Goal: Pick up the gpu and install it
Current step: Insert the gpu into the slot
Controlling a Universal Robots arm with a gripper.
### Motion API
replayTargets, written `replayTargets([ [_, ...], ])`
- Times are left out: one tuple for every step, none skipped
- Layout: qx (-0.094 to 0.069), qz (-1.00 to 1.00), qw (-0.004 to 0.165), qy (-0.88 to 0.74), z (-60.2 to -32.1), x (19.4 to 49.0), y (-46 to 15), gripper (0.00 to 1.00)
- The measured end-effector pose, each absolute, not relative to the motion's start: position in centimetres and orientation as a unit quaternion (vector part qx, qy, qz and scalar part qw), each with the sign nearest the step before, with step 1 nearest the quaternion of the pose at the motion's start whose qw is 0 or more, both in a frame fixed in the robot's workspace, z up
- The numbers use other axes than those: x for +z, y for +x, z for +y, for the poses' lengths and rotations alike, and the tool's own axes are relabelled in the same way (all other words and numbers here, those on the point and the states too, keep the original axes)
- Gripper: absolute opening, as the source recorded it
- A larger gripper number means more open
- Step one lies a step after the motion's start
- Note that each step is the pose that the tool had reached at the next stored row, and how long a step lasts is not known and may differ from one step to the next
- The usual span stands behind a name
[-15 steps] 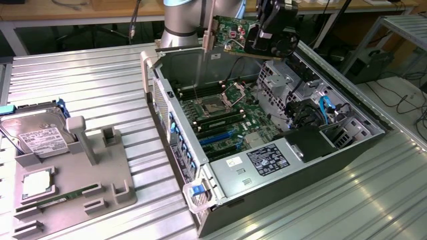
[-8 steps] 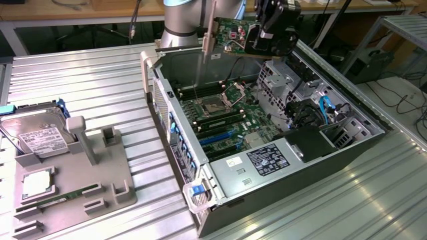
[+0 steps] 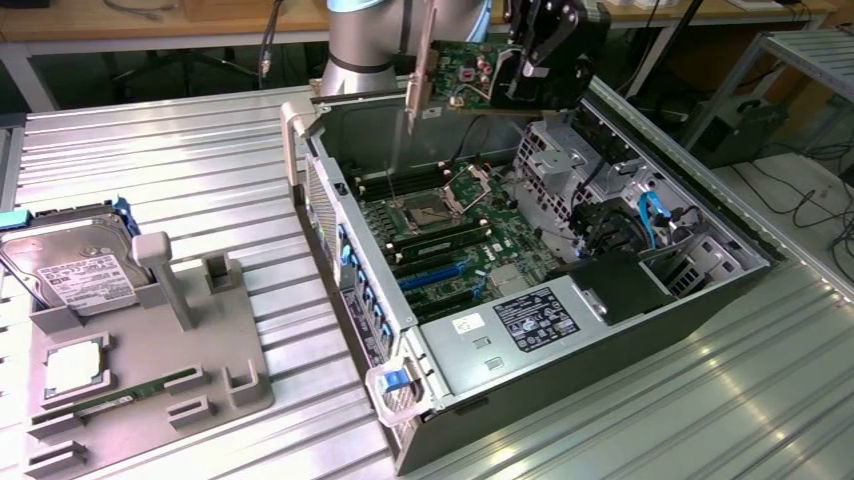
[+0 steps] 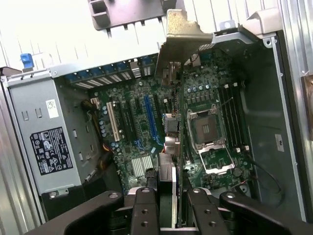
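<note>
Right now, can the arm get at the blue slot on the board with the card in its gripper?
Probably yes. The gripper holds the card above the open case, and nothing covers the blue slot.

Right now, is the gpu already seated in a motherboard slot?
No, the gripper holds the gpu in the air above the open computer case, clear of the motherboard.

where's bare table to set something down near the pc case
Bare ribbed table lies beyond the grey holder, on the exterior view's left, up to the computer case. Another bare stretch fills that view's lower right corner. Crowded: the holder with its hard drive, and the case interior, where the gripper holds the gpu above the motherboard.
</note>
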State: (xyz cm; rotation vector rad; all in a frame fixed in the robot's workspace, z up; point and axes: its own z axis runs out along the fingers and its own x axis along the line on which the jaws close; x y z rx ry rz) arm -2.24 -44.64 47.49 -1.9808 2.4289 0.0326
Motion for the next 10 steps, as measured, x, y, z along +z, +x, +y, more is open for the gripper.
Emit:
replayTargets([
  [0.010,0.769,0.004,-0.639,-44.64,47.49,-2.24,0.28],
  [0.010,0.765,0.003,-0.644,-44.64,47.49,-2.24,0.28],
  [0.010,0.761,0.003,-0.648,-44.64,47.49,-2.24,0.28],
  [0.010,0.755,0.003,-0.656,-44.64,47.49,-2.24,0.28],
  [0.011,0.750,0.003,-0.662,-44.64,47.49,-2.24,0.28],
  [0.011,0.744,0.003,-0.668,-44.64,47.48,-2.24,0.28],
  [0.011,0.733,0.003,-0.681,-44.64,47.47,-2.24,0.28],
  [0.011,0.726,0.003,-0.688,-44.64,47.46,-2.24,0.28],
  [0.011,0.722,0.003,-0.692,-44.64,47.46,-2.24,0.28],
  [0.011,0.717,0.003,-0.697,-44.64,47.46,-2.24,0.28],
])
